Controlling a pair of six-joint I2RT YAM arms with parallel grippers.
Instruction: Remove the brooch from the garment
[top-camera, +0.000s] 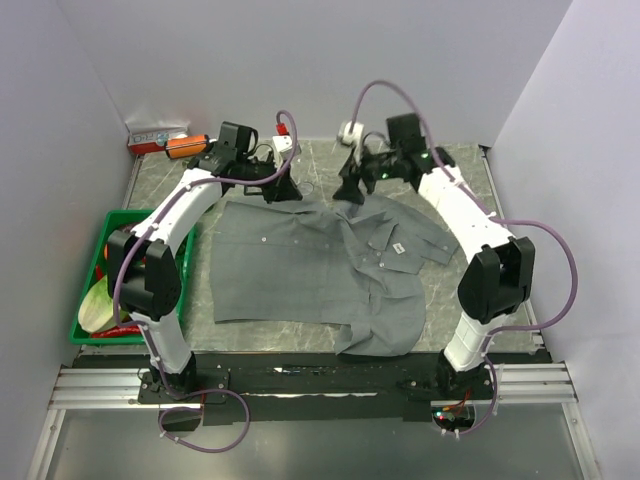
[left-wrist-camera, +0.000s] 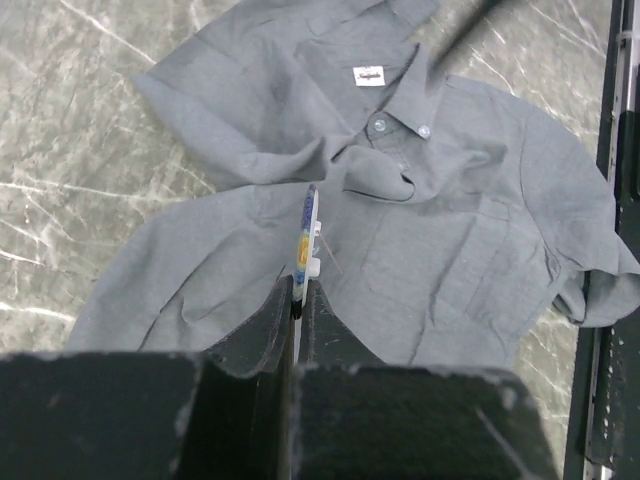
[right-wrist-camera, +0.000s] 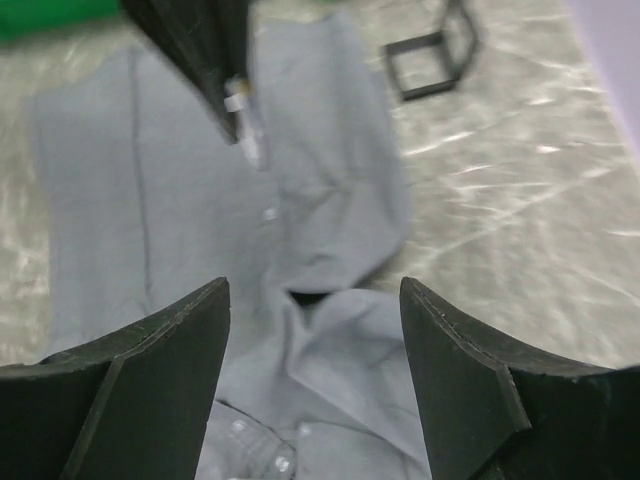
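Observation:
The grey garment (top-camera: 300, 270) lies spread on the table, collar toward the right arm. My left gripper (left-wrist-camera: 298, 290) is shut on the brooch (left-wrist-camera: 303, 235), a thin disc seen edge-on with blue and yellow on its face and white clips on its back. It stands out past the fingertips over the shirt front, clear of the cloth. From above, the left gripper (top-camera: 283, 187) is at the shirt's far edge. My right gripper (right-wrist-camera: 315, 300) is open above the collar folds with nothing between its fingers. The brooch's white clips (right-wrist-camera: 240, 102) also show in the right wrist view.
A green bin (top-camera: 92, 262) holding items stands at the table's left edge. An orange object (top-camera: 185, 145) and a red box (top-camera: 350, 130) lie at the back. A black wire frame (right-wrist-camera: 430, 60) stands beyond the shirt. The white label (left-wrist-camera: 369, 75) is near the collar, and a round clear disc (left-wrist-camera: 379, 124) is beyond the shirt's far edge.

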